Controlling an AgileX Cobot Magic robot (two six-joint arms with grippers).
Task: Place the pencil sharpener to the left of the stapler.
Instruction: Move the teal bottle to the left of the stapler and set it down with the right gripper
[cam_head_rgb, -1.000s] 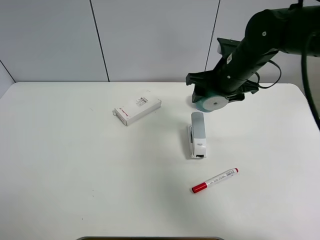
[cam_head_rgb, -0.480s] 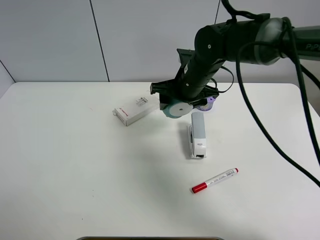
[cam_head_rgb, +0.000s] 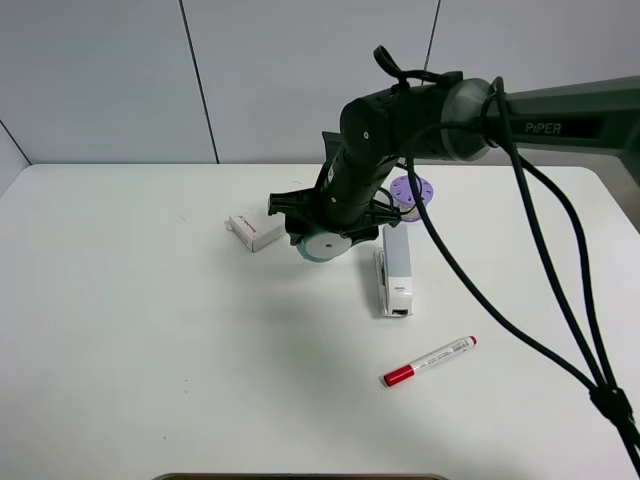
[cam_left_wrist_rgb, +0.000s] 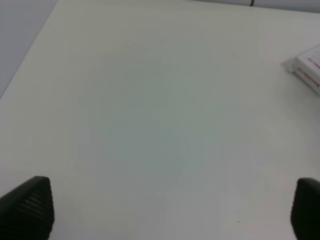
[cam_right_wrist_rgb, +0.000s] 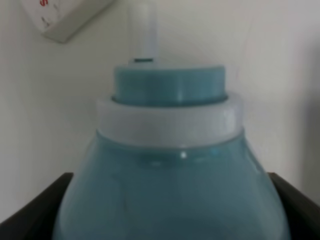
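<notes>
The teal pencil sharpener (cam_head_rgb: 322, 243) with its white round end face hangs above the table, held by my right gripper (cam_head_rgb: 328, 232), just left of the far end of the stapler. It fills the right wrist view, where the sharpener (cam_right_wrist_rgb: 170, 165) sits between the dark fingers (cam_right_wrist_rgb: 30, 210). The light grey and white stapler (cam_head_rgb: 394, 269) lies lengthwise at the table's middle right. My left gripper (cam_left_wrist_rgb: 170, 207) stands open over bare table, with only its fingertips (cam_left_wrist_rgb: 27, 205) showing.
A flat white box (cam_head_rgb: 254, 230) lies left of the sharpener, partly hidden by the arm; its corner (cam_left_wrist_rgb: 305, 67) shows in the left wrist view. A purple round container (cam_head_rgb: 412, 190) stands behind the stapler. A red marker (cam_head_rgb: 430, 361) lies near the front.
My right arm has carried the sharpener leftward, from behind the stapler's far right side across to its left, uncovering the purple container. The left gripper shows no earlier frame.
</notes>
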